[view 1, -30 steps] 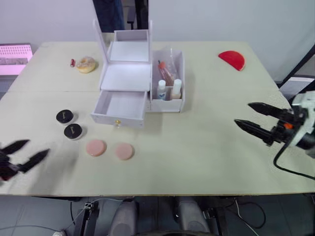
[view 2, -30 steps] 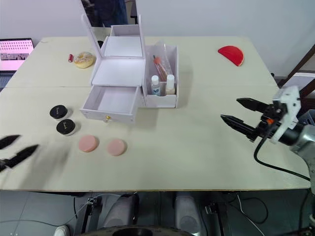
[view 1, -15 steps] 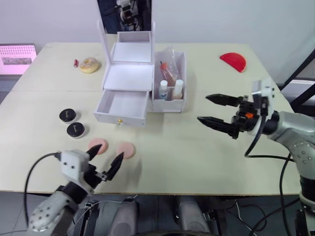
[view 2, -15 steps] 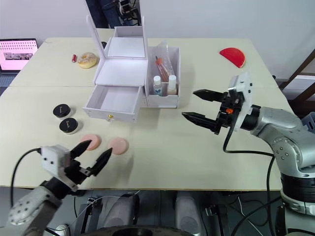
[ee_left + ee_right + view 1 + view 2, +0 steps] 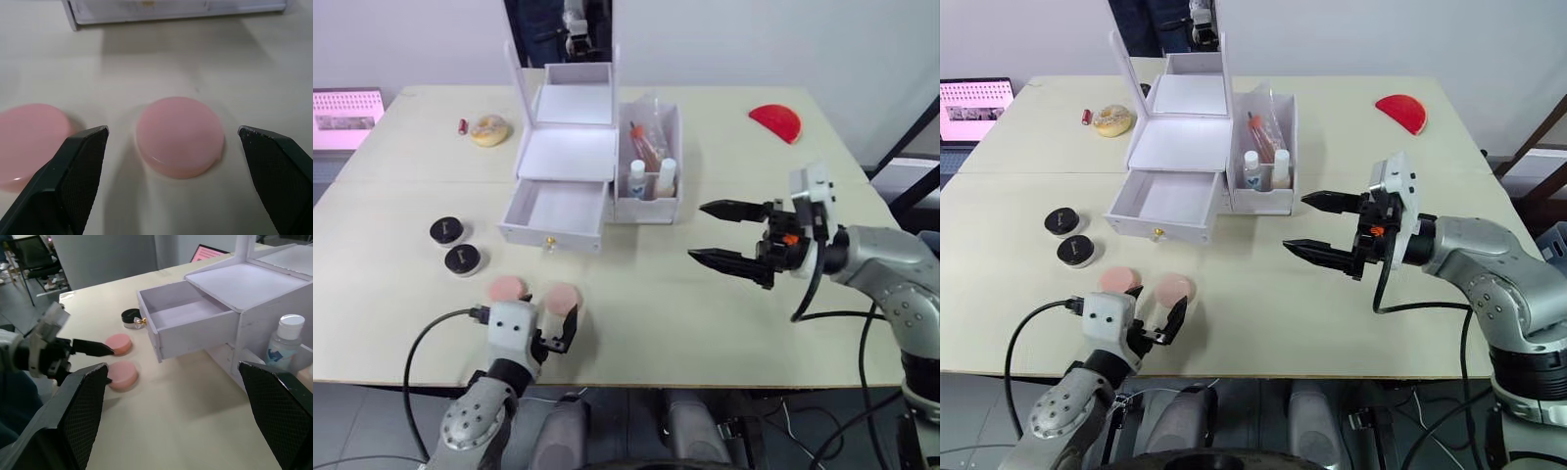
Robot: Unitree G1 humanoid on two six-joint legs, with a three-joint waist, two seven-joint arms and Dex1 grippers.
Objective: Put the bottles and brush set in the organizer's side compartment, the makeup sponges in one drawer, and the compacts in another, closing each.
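The white organizer (image 5: 570,155) has its lower drawer (image 5: 555,211) pulled open and bare inside. Two bottles (image 5: 647,177) and the brush set (image 5: 644,140) stand in its side compartment. On the table lie two pink makeup sponges (image 5: 506,288) (image 5: 180,134) and two black compacts (image 5: 446,230) (image 5: 462,259). My left gripper (image 5: 172,131) is open low over the table, its fingers either side of the right sponge without touching it. To the right of the organizer, above the table, my right gripper (image 5: 696,231) is open with nothing in it.
The organizer's mirror lid (image 5: 560,34) stands upright. A red half-round object (image 5: 774,118) lies at the far right. At the far left sit a round tan item (image 5: 489,128), a small red item (image 5: 461,125) and a pink screen (image 5: 342,116).
My left gripper has come in from the left table edge to straddle the right sponge. My right gripper has swung from the right edge toward the organizer. The camera has shifted slightly.
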